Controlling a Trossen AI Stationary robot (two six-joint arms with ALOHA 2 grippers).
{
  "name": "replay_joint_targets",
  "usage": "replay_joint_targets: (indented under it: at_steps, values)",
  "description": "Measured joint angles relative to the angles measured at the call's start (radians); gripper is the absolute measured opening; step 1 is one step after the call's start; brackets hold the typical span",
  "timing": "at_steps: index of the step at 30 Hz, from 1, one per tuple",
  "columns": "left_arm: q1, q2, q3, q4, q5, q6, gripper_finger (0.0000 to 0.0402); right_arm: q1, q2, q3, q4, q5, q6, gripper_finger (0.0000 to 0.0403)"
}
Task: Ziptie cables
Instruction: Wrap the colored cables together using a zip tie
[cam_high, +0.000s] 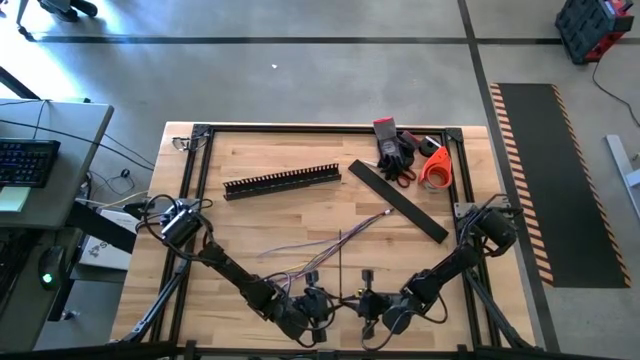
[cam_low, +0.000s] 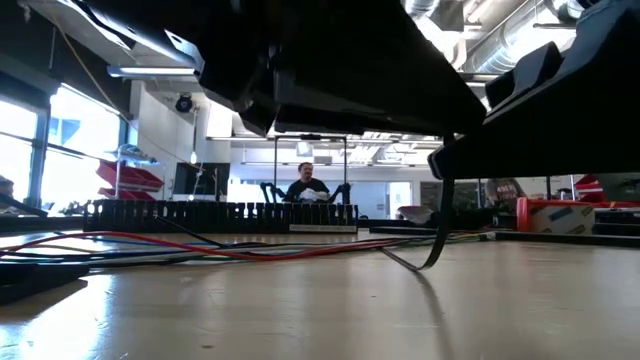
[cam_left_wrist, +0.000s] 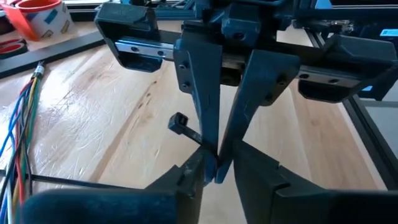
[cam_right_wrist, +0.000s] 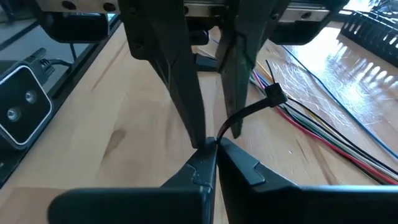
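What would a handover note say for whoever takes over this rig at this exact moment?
Right gripper: shut on the zip tie, at the table's near edge.
Left gripper: tip to tip with the right one, fingers nearly closed at the same tie; whether it grips is unclear.
Cables: loose and splayed on the table just beyond both grippers, not gathered.
Done: tie picked up, its head free, no loop formed.
Left: bundle the cables, wrap the tie around them, thread and tighten.
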Motion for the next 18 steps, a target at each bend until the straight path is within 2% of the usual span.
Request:
replay_joint_targets:
  at_steps: [6,18]
  values:
    - [-0.010,0.000,0.000,0.050,-0.045,0.048,0.0026,0.000,0.000,0.000,0.000,-0.009,-0.008,0.0000]
    - [-0.011,0.001,0.000,0.068,-0.044,0.070,0.0000,0.000,0.000,0.000,-0.001,-0.023,-0.008,0.0000]
